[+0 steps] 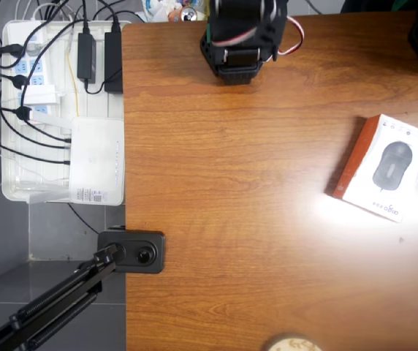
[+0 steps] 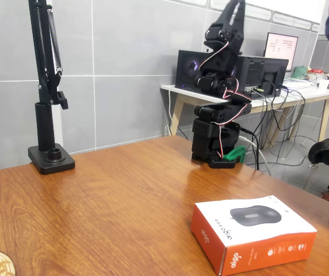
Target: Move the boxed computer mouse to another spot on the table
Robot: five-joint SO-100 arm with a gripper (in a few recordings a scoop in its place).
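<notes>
The mouse box (image 1: 383,167) lies flat on the table (image 1: 253,241), near the right edge in the overhead view and near the front right in the fixed view (image 2: 253,233). Its white top faces up, orange sides visible. The arm (image 2: 221,98) is folded upright at the table's far edge, well apart from the box. The gripper's state cannot be told. A black clamp stand (image 2: 48,92) is mounted on the left edge. A white tray (image 1: 19,191) of cables sits beside the table.
</notes>
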